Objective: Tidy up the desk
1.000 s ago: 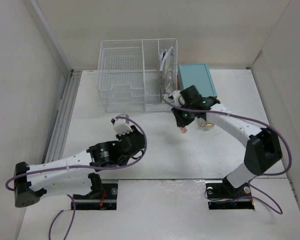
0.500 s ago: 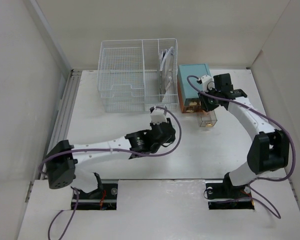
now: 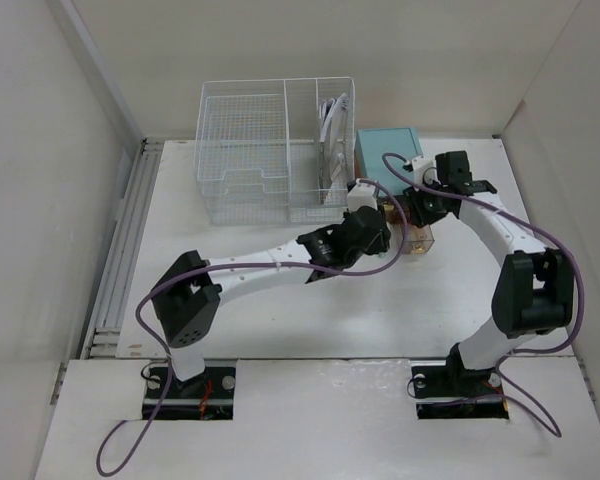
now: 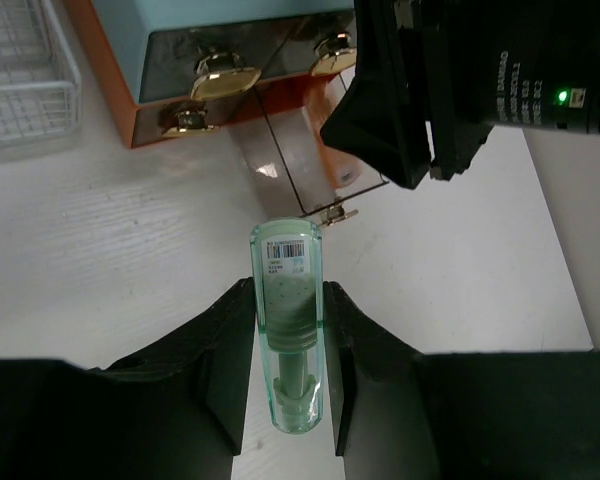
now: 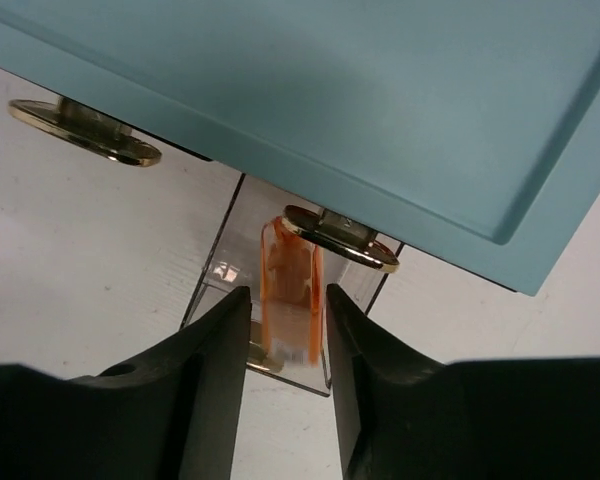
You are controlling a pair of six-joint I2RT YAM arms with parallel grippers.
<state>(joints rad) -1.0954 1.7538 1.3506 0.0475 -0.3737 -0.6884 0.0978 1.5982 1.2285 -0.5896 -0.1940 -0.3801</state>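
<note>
My left gripper (image 4: 287, 290) is shut on a clear green tube (image 4: 288, 330) with a barcode label, held well above the white desk (image 3: 310, 320). It points at the pulled-out clear drawer (image 4: 290, 165) of the teal drawer box (image 3: 390, 155). My right gripper (image 5: 288, 295) hangs over that drawer (image 5: 220, 270), jaws open. A clear orange tube (image 5: 290, 270) shows below and between the jaws, inside the drawer, with a gap on each side. In the top view the left gripper (image 3: 383, 233) and right gripper (image 3: 417, 212) are close together at the drawer (image 3: 418, 242).
A white wire basket (image 3: 275, 150) stands behind and left of the box, with white items in its right compartment. Gold knobs (image 4: 223, 80) line the box front. A ribbed rail (image 3: 120, 250) runs along the left edge. The right gripper's body (image 4: 450, 80) crowds the left wrist's upper right.
The left arm has stretched forward and right to the drawer with the green tube. The right gripper moved from mid-desk to over the drawer, and its jaws widened off the orange tube.
</note>
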